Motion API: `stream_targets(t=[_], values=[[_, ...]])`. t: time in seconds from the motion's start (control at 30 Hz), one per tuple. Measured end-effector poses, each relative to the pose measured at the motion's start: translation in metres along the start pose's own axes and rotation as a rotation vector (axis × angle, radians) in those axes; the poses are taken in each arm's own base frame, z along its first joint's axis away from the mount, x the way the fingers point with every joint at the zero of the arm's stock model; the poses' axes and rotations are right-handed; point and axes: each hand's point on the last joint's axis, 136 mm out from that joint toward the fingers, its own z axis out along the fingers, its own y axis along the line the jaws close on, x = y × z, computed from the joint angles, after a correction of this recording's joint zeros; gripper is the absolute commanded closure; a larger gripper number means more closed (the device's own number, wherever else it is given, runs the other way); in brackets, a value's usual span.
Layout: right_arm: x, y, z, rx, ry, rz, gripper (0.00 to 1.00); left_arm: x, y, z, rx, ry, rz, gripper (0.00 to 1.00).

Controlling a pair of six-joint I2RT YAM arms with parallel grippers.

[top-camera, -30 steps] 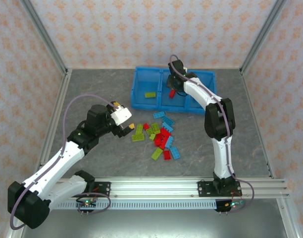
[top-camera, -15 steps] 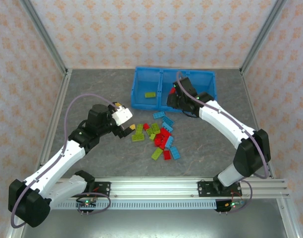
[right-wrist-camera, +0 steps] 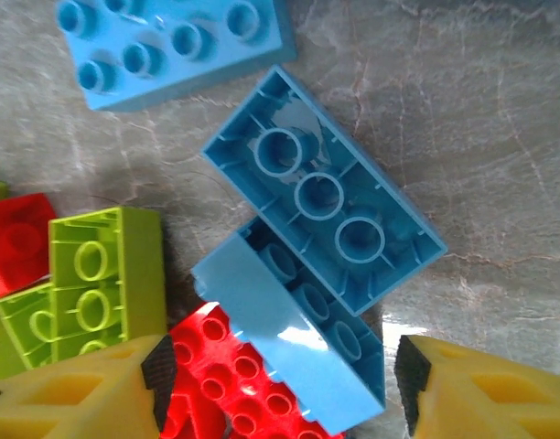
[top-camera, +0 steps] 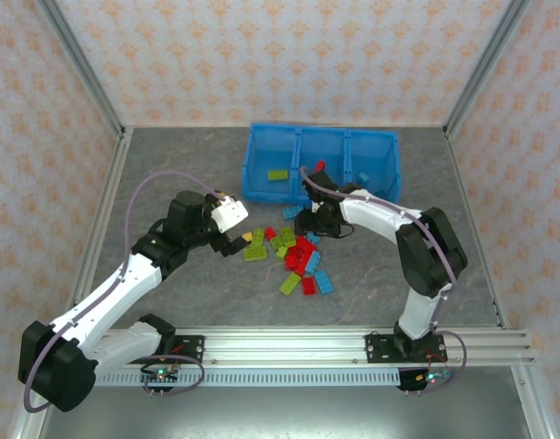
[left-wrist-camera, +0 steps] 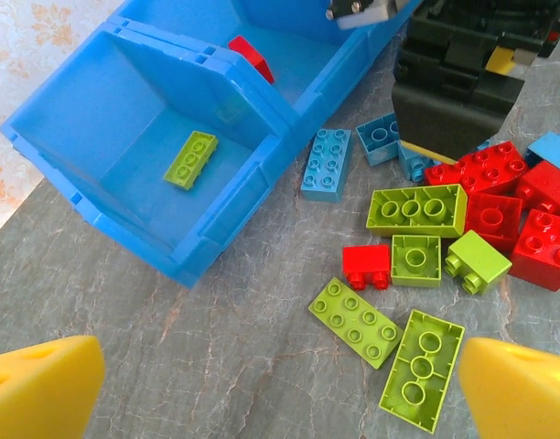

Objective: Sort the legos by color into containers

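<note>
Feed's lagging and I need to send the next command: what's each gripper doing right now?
Left gripper: open, empty.
Right gripper: open, fingers either side of a blue brick, not clamped on it.

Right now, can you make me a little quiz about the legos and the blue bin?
1. True or false: the left compartment of the bin holds a red brick.
2. Pick one: the tipped brick between the right gripper's fingertips is A) red, B) light blue, C) yellow-green.
3. Fill the gap: the left gripper is ____ (open or shut).

Key:
1. False, it holds a yellow-green brick.
2. B.
3. Open.
</note>
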Motion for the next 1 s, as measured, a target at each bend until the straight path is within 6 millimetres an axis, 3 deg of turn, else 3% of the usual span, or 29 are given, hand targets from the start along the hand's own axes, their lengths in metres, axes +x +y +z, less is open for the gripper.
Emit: stream_targets(t=[0.53, 0.73, 0.87, 1.0], values=[[0.006, -0.017, 0.016, 0.067, 0.004, 0.015, 0.75, 0.004, -0.001, 0.004, 0.009, 0.015, -0.004, 0.00], [0.011, -0.020, 0.010, 0.065, -0.011, 0.020, 0.80, 0.004, -0.001, 0.004, 0.009, 0.015, -0.004, 0.00], [0.010, -0.019, -0.016, 0.051, -0.068, 0.025, 0.82, 0.004, -0.001, 0.004, 0.009, 0.015, -0.004, 0.00], [-0.014, -0.016, -0.075, 0.039, -0.263, 0.025, 0.84, 0.004, -0.001, 0.004, 0.009, 0.015, -0.004, 0.00]])
